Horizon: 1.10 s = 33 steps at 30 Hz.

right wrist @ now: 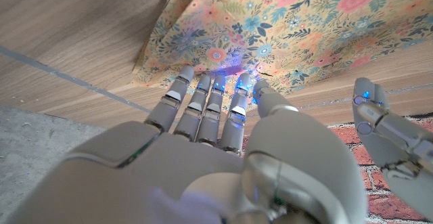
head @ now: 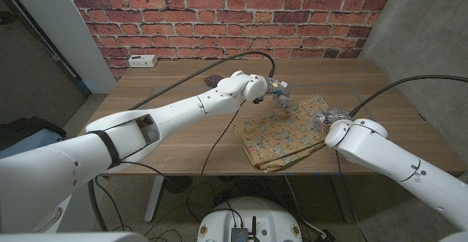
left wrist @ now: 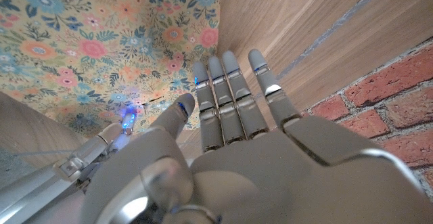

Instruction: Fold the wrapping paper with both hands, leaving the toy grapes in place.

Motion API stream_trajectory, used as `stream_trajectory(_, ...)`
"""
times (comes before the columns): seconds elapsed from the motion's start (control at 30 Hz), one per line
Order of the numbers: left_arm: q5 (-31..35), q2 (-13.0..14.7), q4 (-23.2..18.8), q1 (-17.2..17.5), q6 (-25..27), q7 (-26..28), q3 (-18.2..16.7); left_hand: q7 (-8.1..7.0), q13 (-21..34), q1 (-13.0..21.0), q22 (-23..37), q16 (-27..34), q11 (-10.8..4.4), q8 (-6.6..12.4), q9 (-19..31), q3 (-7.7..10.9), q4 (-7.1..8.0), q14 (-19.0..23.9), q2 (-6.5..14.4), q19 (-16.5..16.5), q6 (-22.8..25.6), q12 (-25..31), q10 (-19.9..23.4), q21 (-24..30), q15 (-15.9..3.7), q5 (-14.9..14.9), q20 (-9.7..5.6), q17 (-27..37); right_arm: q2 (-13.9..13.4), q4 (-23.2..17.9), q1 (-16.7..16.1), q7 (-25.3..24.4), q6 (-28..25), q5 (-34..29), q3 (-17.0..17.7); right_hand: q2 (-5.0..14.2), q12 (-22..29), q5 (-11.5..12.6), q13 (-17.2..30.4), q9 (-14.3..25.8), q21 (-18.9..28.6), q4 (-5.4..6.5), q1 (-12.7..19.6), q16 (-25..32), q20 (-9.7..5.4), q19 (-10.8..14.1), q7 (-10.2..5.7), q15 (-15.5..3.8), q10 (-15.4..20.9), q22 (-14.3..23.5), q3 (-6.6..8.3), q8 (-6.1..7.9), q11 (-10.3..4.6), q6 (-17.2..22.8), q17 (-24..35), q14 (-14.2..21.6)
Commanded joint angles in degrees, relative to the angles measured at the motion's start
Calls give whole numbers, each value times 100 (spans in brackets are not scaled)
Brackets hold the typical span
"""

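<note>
The wrapping paper (head: pixel 281 134), thin and printed with small flowers, lies folded in flat layers on the smooth wooden table (head: pixel 183 118), near the front edge. The left hand (head: pixel 276 90) hovers at its far edge, fingers straight and close together, holding nothing. The right hand (head: pixel 330 115) reaches its right edge, fingers straight, empty too.

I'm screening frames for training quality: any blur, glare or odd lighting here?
Head view: dim and even, corners dark, paper sharp. Left wrist view: left hand soft up close, a blue light beside its fingers. Right wrist view: blue glow at the right hand's fingertips, palm blurred.
</note>
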Motion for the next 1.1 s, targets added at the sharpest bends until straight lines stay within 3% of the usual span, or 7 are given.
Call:
stream_trajectory(0.03,100,344,-715,224,149,-311,-270,-6,55,134,32,98,-1,113,42,71,-70,207,35,149,213,124,251,118,-16,77,-9,62,39,78,154,32,-9,-30,-119,5,2,9,17,16,-19,19,49,19,14,14,2,-193,56,24,17,-24,13,58,25,17)
stream_trajectory(0.5,388,551,-1203,217,617,-1538,-245,-16,104,141,32,22,-34,64,16,173,-21,151,4,-44,127,82,129,102,-31,143,61,61,94,128,210,23,0,-56,-156,5,-18,8,18,17,-26,25,50,13,20,13,2,-193,60,25,20,-42,7,66,27,16)
stream_trajectory(0.77,208,482,-1031,160,632,-1966,-248,45,173,140,33,138,-30,200,71,219,0,485,6,150,394,231,483,242,-47,200,35,97,100,232,342,103,38,-55,-264,3,-22,8,18,18,-28,26,51,10,20,13,-3,-189,70,25,21,-48,-3,70,26,17)
stream_trajectory(1.1,-103,314,-600,-53,520,-2372,-138,52,212,144,34,135,-20,213,107,260,12,506,-3,165,378,224,451,284,-41,240,23,113,144,266,351,98,43,-61,-264,4,-37,7,19,18,-31,35,44,7,19,16,2,-193,66,25,19,-56,-11,80,29,15)
